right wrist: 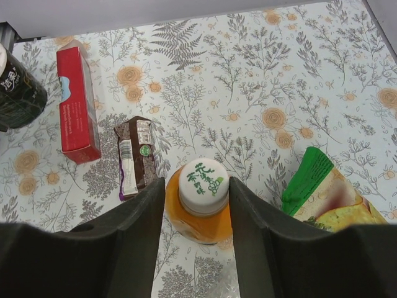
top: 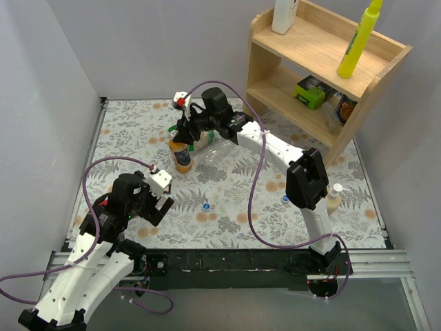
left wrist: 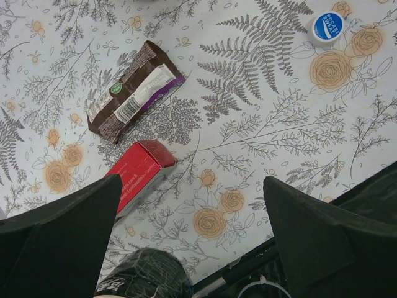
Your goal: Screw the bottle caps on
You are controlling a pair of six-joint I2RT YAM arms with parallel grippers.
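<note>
At the bottom centre of the right wrist view, the whitish-green cap (right wrist: 203, 185) sat on the small orange bottle (right wrist: 197, 225), with green characters printed on its top. The right gripper (right wrist: 197, 184) straddled it. The frame-right finger lay against the cap and a sliver of orange showed beside the other, so I could not tell whether it truly pinched. A chocolate bar wrapper (right wrist: 135, 158) lay just left of the bottle, a red box (right wrist: 77, 105) beyond that, and a green snack bag (right wrist: 329, 192) at right. The left gripper (left wrist: 191, 181) hung spread wide, holding nothing, with a blue cap (left wrist: 328, 26) at the upper right of its view. Overhead, a clear bottle (top: 220, 155) lay on its side just right of the orange one.
</note>
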